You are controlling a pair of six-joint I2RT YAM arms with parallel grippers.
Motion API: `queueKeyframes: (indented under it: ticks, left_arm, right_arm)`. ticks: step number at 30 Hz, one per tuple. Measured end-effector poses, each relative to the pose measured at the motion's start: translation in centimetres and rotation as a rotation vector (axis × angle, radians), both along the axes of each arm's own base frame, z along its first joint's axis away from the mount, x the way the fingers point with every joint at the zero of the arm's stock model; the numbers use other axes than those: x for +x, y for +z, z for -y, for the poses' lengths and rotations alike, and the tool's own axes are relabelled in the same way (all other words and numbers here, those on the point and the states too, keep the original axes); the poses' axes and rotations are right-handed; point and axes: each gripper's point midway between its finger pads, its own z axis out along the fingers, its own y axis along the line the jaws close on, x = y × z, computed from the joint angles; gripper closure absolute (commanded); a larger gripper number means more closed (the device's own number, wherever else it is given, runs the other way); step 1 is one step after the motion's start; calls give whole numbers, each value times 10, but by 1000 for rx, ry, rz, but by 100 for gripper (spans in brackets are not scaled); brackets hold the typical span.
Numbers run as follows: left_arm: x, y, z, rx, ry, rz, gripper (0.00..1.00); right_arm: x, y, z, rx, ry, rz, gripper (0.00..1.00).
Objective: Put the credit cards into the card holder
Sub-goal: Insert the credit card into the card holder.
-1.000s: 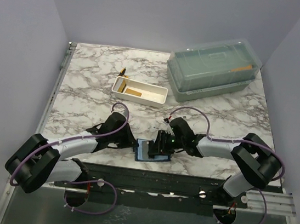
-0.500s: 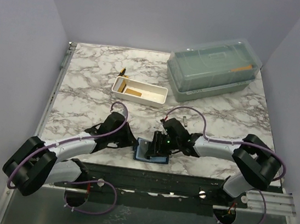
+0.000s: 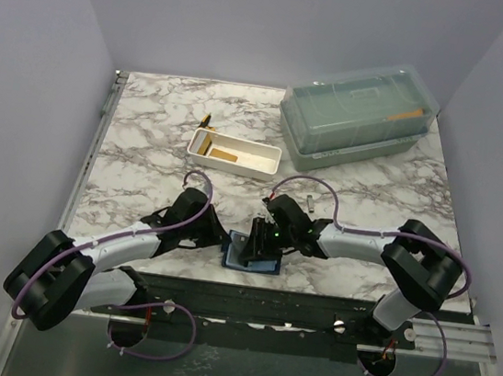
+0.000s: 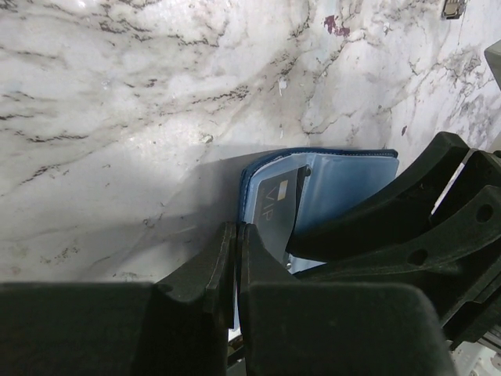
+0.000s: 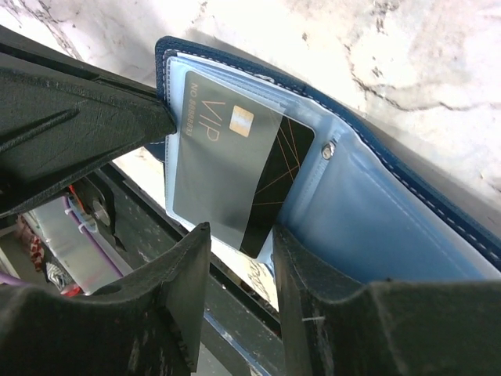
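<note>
Top view, card holder [image 3: 264, 266]: open flat on the worktop [image 3: 141, 183], lower centre of frame at the near edge, with a gripper on each side; long axis roughly left to right, slightly slanted.
Top view, credit cards [image 3: 226, 155]: orange-tan, lying in the white tray [image 3: 257, 159] at upper centre, well apart from the holder; not yet fetched.
Top view, left gripper [image 3: 221, 239]: at the holder's left edge; jaw state not readable from here.
Top view, right gripper [image 3: 260, 239]: over the holder's middle, hiding whatever lies beneath.
Left wrist, left gripper: jaws pressed together with only a thin seam between, seemingly pinching the holder's near edge to steady it.
Left wrist, dark VIP card [image 4: 274, 200]: lying on the holder's left face, slanting from lower left to upper right of frame.
Right wrist, dark VIP card: partly under a clear pocket, with its dark right-hand strip poking out toward the holder's fold; long axis roughly top to bottom, judging by the printed number along its left edge.
Right wrist, right gripper: fingers apart, straddling the card's protruding strip; no clamp on it visible.
Done so far: one card started into a pocket, probably not fully seated.
Left to do: push that card home, then bring over the tray cards; most of the job likely ahead.
</note>
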Motion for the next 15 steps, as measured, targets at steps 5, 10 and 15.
queueKeyframes:
  ticks: [5, 10, 15]
  left_arm:
    - [-4, -2, 1, -6, -1, -14, 100]
    - [-3, 0, 2, -14, 0, -14, 100]
    - [0, -1, 0, -20, 19, -8, 90]
  right_arm:
    - [0, -1, 7, -16, -17, 13, 58]
    - [2, -2, 4, -23, -15, 11, 58]
    - [7, 0, -2, -54, 6, 8, 55]
